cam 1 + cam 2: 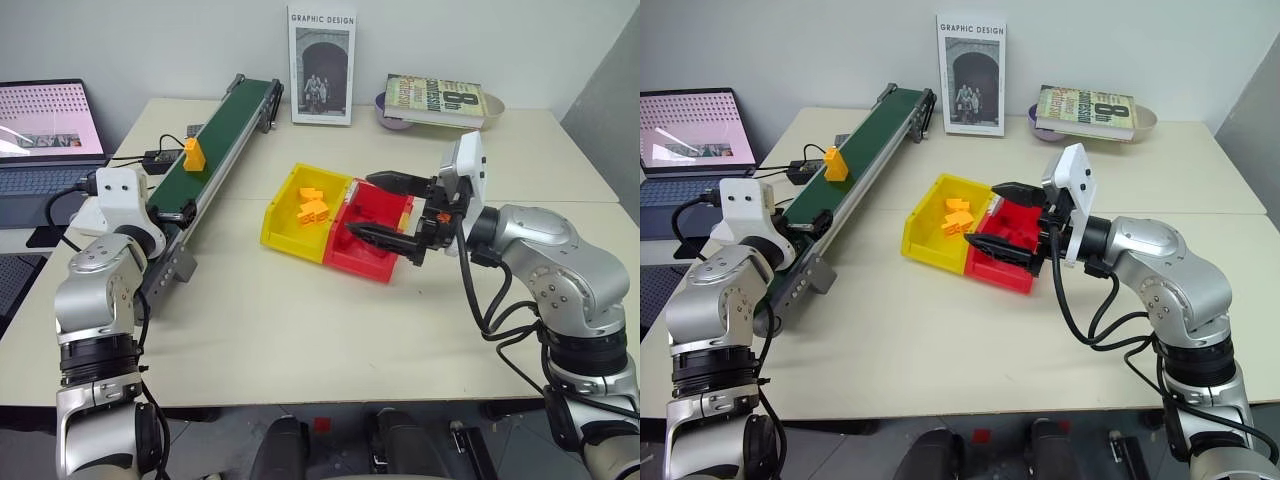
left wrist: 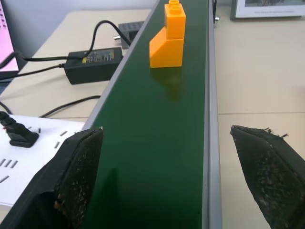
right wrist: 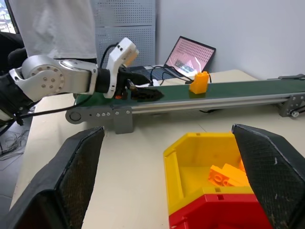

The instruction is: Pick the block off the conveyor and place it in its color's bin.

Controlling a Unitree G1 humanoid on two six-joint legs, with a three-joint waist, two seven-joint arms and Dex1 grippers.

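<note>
One orange-yellow block (image 1: 193, 153) stands upright on the dark green conveyor (image 1: 215, 150), about midway along the belt, stub side facing up. The left gripper (image 2: 167, 176) sits low over the near end of the belt, its two black fingers spread wide to either side of the belt, with the block well ahead of them and untouched. To the right of the conveyor, on the table (image 1: 300, 320), the yellow bin (image 1: 290, 218) holds a few orange-yellow pieces and touches a red bin (image 1: 372, 240). The right gripper (image 1: 385, 208) hovers over the red bin, fingers spread wide and holding nothing.
</note>
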